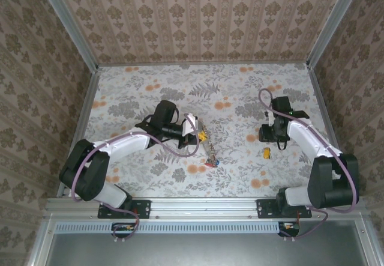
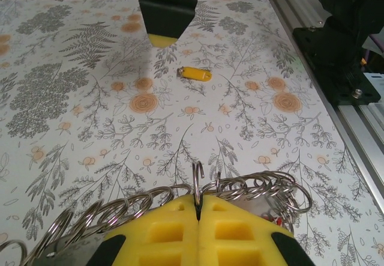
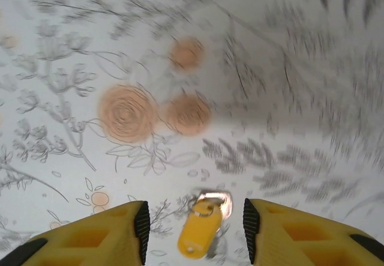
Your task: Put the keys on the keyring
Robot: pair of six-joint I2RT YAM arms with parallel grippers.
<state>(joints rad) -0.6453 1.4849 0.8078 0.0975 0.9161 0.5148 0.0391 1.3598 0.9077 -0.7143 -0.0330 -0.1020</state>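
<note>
on left wrist i see the left gripper [image 2: 198, 213] clamped on the keyring [image 2: 252, 189], middle of the table [image 2: 54, 158]. right wrist, blurred, gives me the right gripper [image 3: 193, 223] with jaws apart, yellow key [image 3: 198, 235] flat between them, apparently untouched, near the right edge.

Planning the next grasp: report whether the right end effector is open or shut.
Open. The right end effector shows its fingers apart, the yellow key between them.

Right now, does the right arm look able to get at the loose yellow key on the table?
Probably yes. The right gripper stands open, and its wrist view shows the yellow key lying uncovered on the table between its fingers, nothing in the way.
</note>
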